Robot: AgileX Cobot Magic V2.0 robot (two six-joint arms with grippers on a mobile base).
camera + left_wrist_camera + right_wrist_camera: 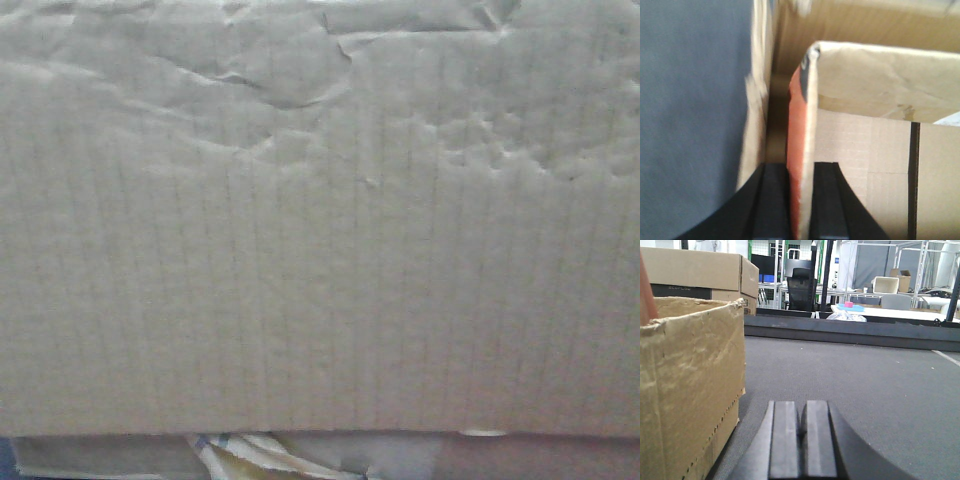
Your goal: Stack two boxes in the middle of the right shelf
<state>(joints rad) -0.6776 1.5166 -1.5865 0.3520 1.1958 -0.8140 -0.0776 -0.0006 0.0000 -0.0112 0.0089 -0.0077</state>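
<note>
Dark grey matte surface; wrinkled brown cardboard box at nine o'clock. Left gripper clamps its wall; right gripper closed, empty.

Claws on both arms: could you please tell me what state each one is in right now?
Left claw: closed on the cardboard box wall.
Right claw: closed, holding nothing.

Tall brown corrugated cardboard box: matt paper, ribbed, wrinkled and dented toward 12 o'clock. Dark grey flat surface: matt, fine-grained. Right gripper: smooth black plastic, dull sheen.
</note>
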